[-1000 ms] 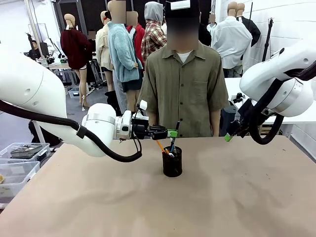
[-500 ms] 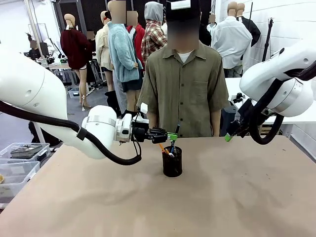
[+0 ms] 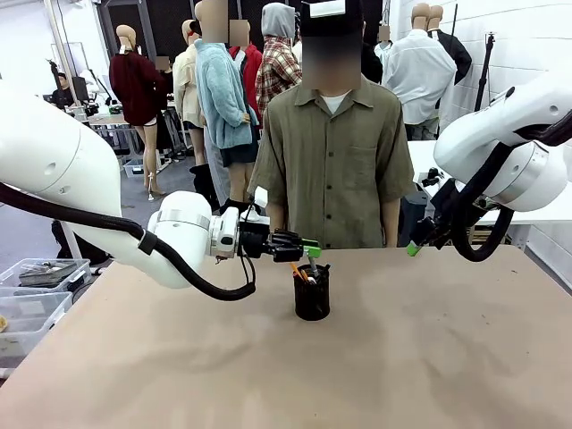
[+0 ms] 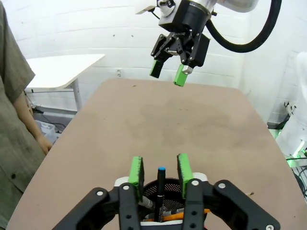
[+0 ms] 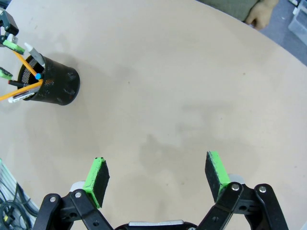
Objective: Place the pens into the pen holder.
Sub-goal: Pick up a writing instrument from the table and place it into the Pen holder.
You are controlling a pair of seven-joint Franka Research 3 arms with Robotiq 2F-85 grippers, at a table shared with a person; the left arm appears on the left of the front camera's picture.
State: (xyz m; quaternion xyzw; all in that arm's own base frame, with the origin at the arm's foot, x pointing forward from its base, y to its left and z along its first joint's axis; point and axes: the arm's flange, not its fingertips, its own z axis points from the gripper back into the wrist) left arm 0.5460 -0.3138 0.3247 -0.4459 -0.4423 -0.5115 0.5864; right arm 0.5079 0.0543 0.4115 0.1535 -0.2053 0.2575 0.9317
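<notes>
Dark marker (image 4: 160, 184) now dropped lower, pens and pencils in one pen holder (image 3: 312, 292).

This looks like a robotics lab or test workshop. Two white robot arms (image 3: 63, 170) flank a plain brown table (image 3: 286, 375), with a person (image 3: 332, 152) standing at its far edge. Behind the person, clothed mannequins crowd an open floor among white work tables (image 3: 114, 118). Left of the brown table, clear plastic bins (image 3: 36, 299) hold small parts. Beyond the table's right end run white-painted brick walls (image 4: 96, 28), with another white table (image 4: 62, 69) against them.
</notes>
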